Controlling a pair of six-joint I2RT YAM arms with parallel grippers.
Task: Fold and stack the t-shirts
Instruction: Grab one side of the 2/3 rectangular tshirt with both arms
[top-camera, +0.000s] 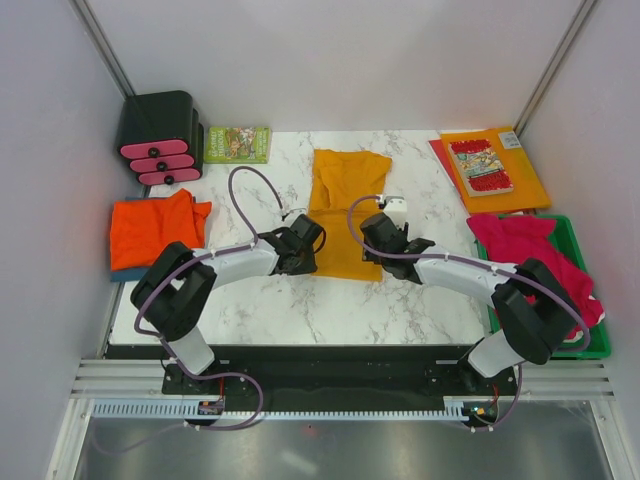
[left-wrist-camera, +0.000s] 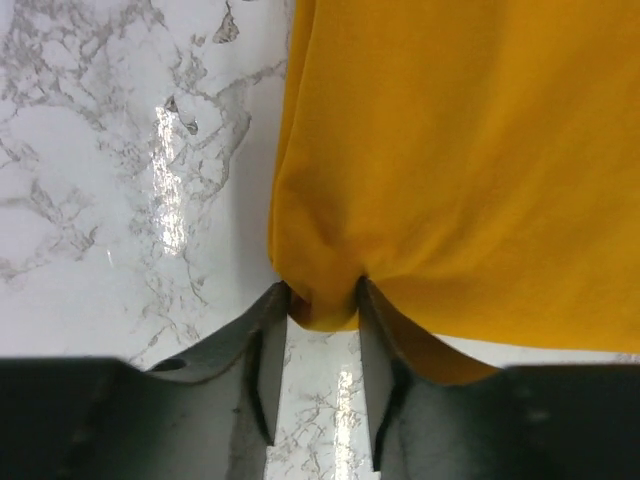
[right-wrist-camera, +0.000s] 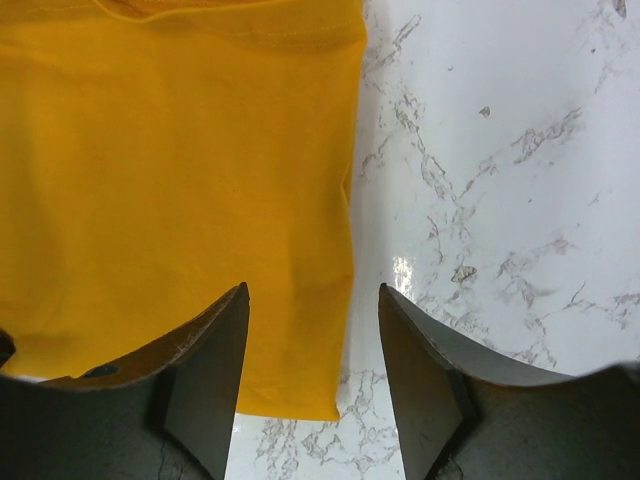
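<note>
A mustard t-shirt (top-camera: 345, 215) lies folded in a long strip in the middle of the marble table (top-camera: 300, 310). My left gripper (top-camera: 308, 255) is closing on its near-left corner; in the left wrist view the gripper (left-wrist-camera: 325, 300) straddles a small fold of the mustard cloth (left-wrist-camera: 450, 150). My right gripper (top-camera: 380, 240) is open over the shirt's near-right edge; in the right wrist view the gripper (right-wrist-camera: 313, 290) straddles that edge of the shirt (right-wrist-camera: 170, 180) without gripping it. A red-orange t-shirt (top-camera: 155, 228) lies at the left over a blue cloth (top-camera: 122, 272). Crimson-pink t-shirts (top-camera: 530, 250) fill the bin at the right.
A green bin (top-camera: 590, 345) stands at the right edge. An orange folder (top-camera: 530, 180) with a comic book (top-camera: 480, 165) lies at the back right. A black organiser with pink fronts (top-camera: 160, 140) and a green book (top-camera: 237, 145) are at the back left.
</note>
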